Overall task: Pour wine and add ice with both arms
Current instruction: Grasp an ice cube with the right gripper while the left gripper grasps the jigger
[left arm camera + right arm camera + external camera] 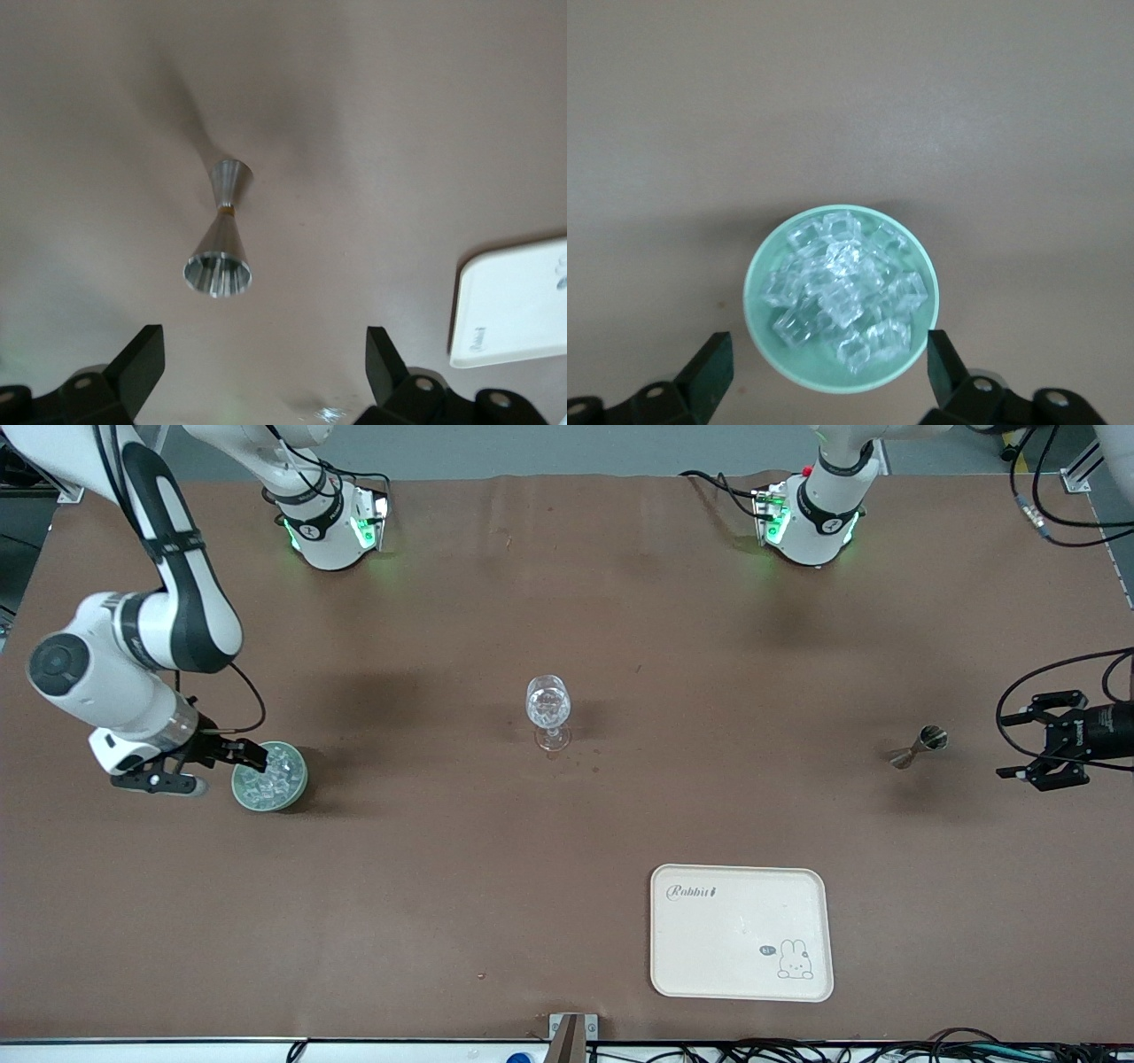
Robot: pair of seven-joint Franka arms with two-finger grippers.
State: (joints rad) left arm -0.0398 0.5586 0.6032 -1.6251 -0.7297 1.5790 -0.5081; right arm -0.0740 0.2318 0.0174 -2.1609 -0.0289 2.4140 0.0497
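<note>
A cream tray (741, 932) with a little rabbit drawn on it lies flat on the brown table (567, 824), close to the edge nearest the front camera and a bit toward the left arm's end.

Farther in, near the right arm's end of the table, stands a pale green cup (269, 777). It is full of ice (270, 772), a heap of small clear cubes. The right gripper (213, 765) is moving in the air close to this cup. Its two black fingers (709, 372) are spread wide, still above the cup's rim and short of it, and they do not press on it. The fingers hold nothing.

About as far in, near the left arm's end of the table, a small shiny metal measuring cup (921, 746) shaped like two cones stands on the table. The left gripper (1036, 740) is moving toward it in the air, at the table's edge, with its fingers (137, 363) wide apart and nothing between them.

A little farther in, near the middle of the table, a clear stemmed glass (549, 710) stands upright with nothing in its bowl.

Farthest of all, along the far edge, the two white arm bases (332, 527) glow green
</note>
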